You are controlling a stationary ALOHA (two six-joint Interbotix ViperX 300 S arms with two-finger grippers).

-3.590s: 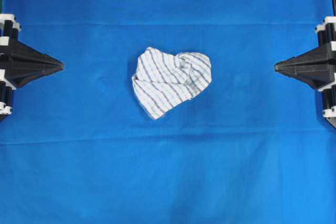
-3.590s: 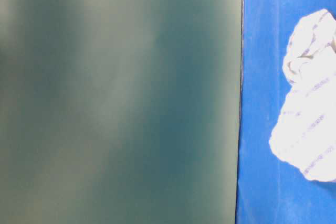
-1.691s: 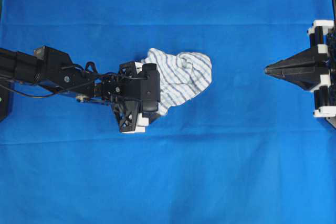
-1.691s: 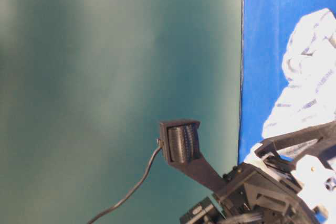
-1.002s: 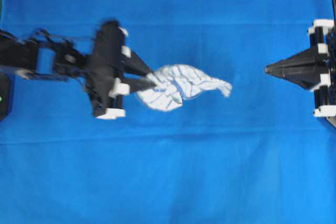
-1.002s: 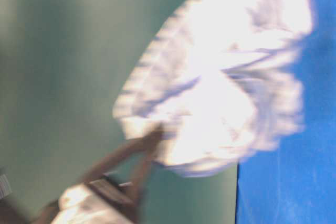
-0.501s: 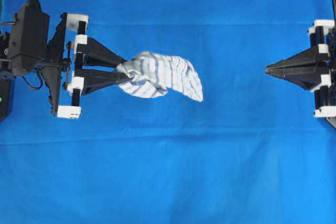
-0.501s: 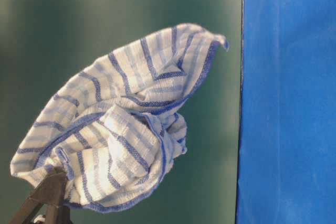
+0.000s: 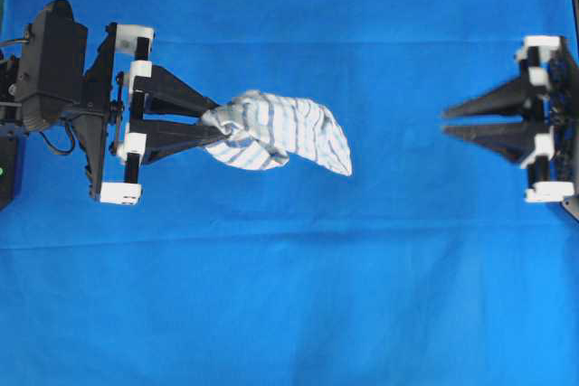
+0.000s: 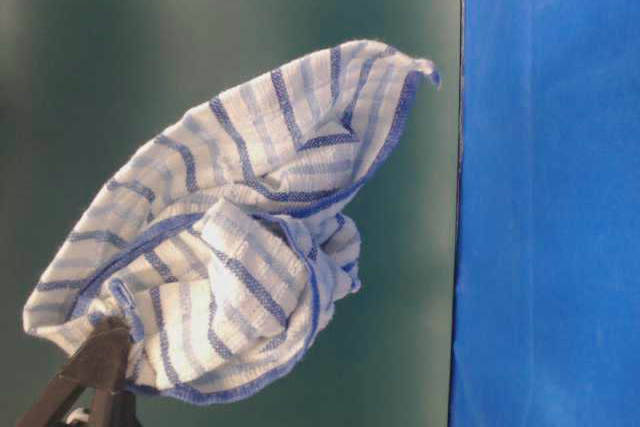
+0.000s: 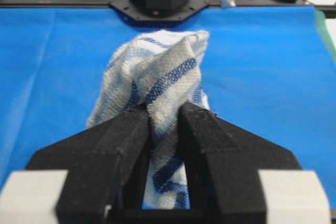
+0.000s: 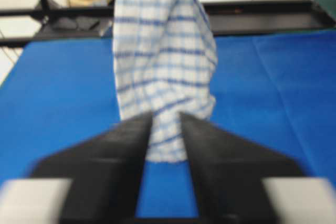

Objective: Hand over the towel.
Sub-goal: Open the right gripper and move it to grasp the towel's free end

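Aloft, the bunched striped towel (image 9: 276, 130) — pinched by left gripper (image 9: 215, 119); right gripper (image 9: 445, 121) slightly parted, empty.

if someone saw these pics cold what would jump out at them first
Most striking is the striped towel, pinched at one end by the left gripper and hanging clear above the blue tablecloth, left of centre in the overhead view. Next comes the right gripper at the far right edge, pointing at the towel with its jaws slightly parted and nothing between them.
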